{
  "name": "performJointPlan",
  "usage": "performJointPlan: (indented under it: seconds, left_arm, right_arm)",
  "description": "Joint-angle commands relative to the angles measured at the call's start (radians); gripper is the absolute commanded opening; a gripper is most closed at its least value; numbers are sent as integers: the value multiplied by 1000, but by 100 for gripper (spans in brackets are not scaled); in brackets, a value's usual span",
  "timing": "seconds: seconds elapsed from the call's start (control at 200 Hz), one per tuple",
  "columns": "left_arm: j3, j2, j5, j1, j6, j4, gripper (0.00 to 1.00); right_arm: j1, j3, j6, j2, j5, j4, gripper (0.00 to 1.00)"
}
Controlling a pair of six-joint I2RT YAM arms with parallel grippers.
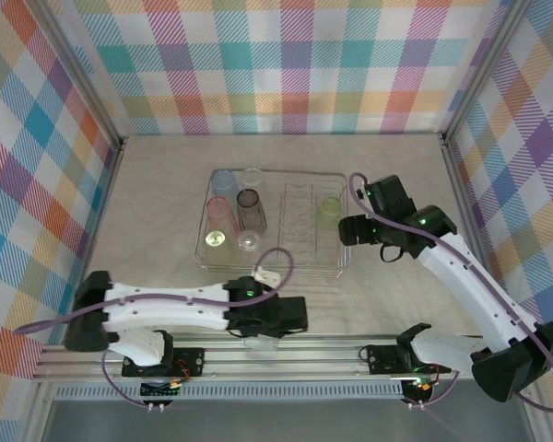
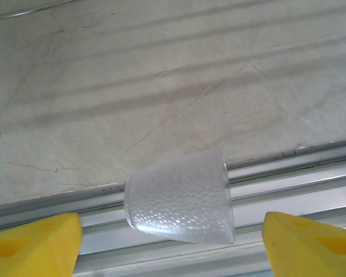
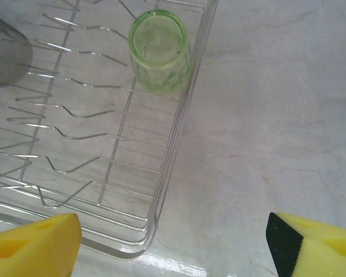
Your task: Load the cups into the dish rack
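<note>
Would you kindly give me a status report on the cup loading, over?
Left gripper open astride a clear cup at the near edge, not gripping. Right gripper open, empty, beside the rack; green cup inside. Nothing in the way.

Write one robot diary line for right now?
left pincer: open around clear cup, not gripping | right pincer: open, by dish rack | green cup: in rack

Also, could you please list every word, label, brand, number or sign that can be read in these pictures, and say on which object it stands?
None can be read.
The clear cup, the green cup and the dish rack bear no print.
The left arm, the right arm and the checked walls show no legible marking.
</note>
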Motion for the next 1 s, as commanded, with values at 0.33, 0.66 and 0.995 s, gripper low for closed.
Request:
performJointPlan:
  seconds: [0.33, 0.66, 0.995]
  left_arm:
    - [120, 249, -16, -37, -10, -171, 74]
    - [123, 329, 40, -41, 36, -112, 67]
    - [127, 379, 6, -41, 21, -189, 53]
  right_arm:
    - [-66, -91, 42, -148, 32, 5, 83]
    - [-107, -117, 27, -178, 19, 6, 82]
    - [-117, -116, 19, -168, 4, 19, 82]
